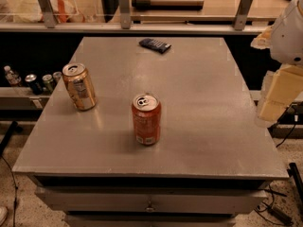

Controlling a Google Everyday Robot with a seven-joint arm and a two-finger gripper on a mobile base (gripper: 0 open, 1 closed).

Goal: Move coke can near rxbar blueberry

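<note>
Bench (203, 103) is carrying: coke can (146, 118), one, centre; gold can (79, 86), one, 9 o'clock; rxbar blueberry (155, 44), one, 12. Hand (270, 111) hanging at 3, grip untellable.

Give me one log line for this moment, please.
red can upright, middle of table | blue bar far edge | gripper off right edge

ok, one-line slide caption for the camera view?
Coke can upright on table centre, gold can to its left, rxbar blueberry at far edge, pincer beside the right edge.
</note>
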